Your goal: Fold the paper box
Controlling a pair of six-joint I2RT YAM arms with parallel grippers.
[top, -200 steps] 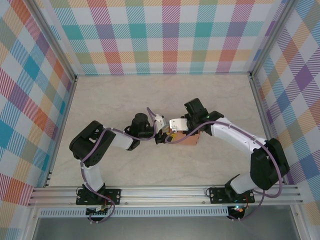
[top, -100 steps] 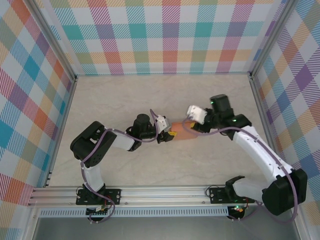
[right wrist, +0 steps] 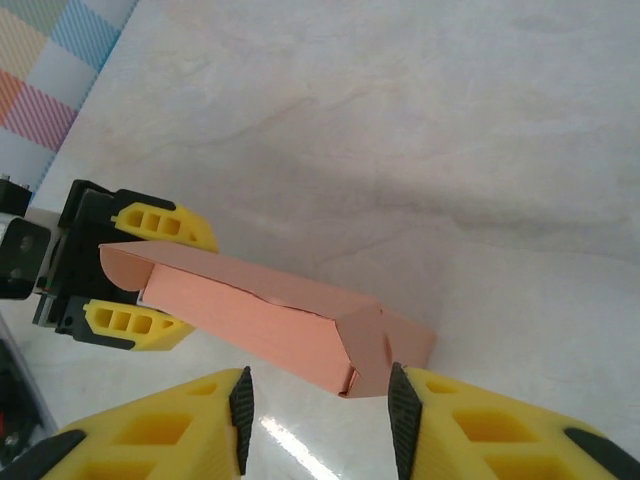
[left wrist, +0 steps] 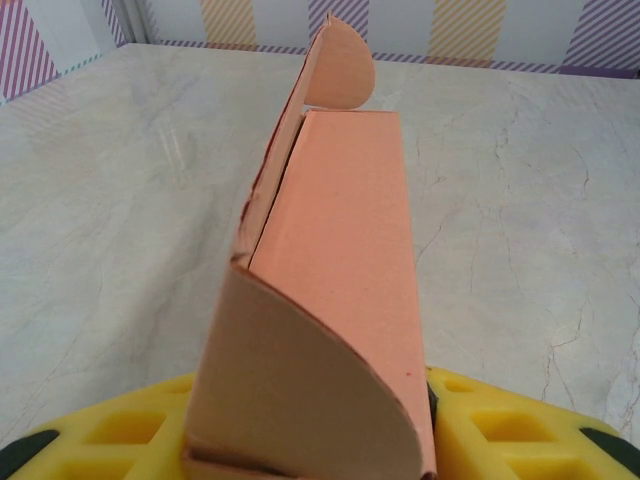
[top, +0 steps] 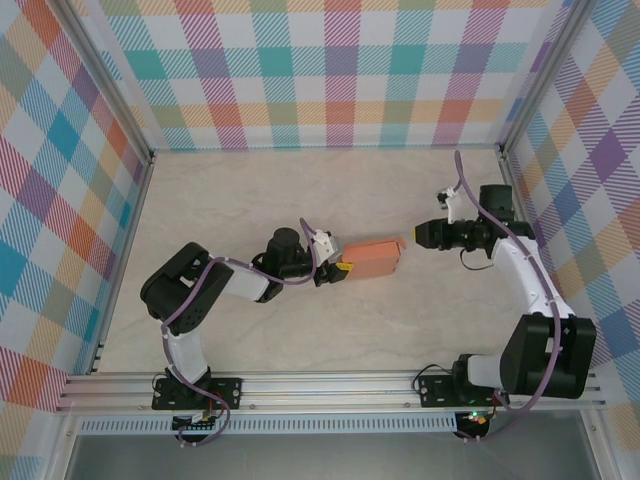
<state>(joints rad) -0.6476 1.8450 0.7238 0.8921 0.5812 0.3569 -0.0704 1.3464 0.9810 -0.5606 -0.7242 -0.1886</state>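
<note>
**Top external view.**
- Item: paper box (top: 370, 258), a salmon-orange oblong of thin cardboard. It is held above the pale marble-patterned table (top: 250, 200).
- Left gripper (top: 338, 270), black with yellow pads, is at the box's left end and clamped on it.
- Right gripper (top: 420, 232) is just off the box's right end. It is apart from the box and points toward it.

**Left wrist view.**
- The box runs lengthwise away from the lens, with its near end pinched between the yellow fingers (left wrist: 510, 435).
- The near rounded flap (left wrist: 300, 400) curls across that end, untucked.
- The far rounded flap (left wrist: 340, 60) stands upright at the box's other end.
- The long seam beside the far flap gapes slightly.

**Right wrist view.**
- The right gripper's yellow fingertips (right wrist: 480, 425) stand apart with nothing between them, so the jaws are open and empty.
- The box's closer end lies just beyond them and is creased. Whether it is fully tucked cannot be told.
- At the box's far end the left gripper has one finger on each side.

**Assessment.**
- The body looks formed, and the step in hand appears to be closing the end flaps.
- The next move likely calls for the right gripper to advance to the box's right end. There it would press the standing flap down and into its slot while the left holds steady.
- The card is thin, so a hard push may buckle it.
</note>
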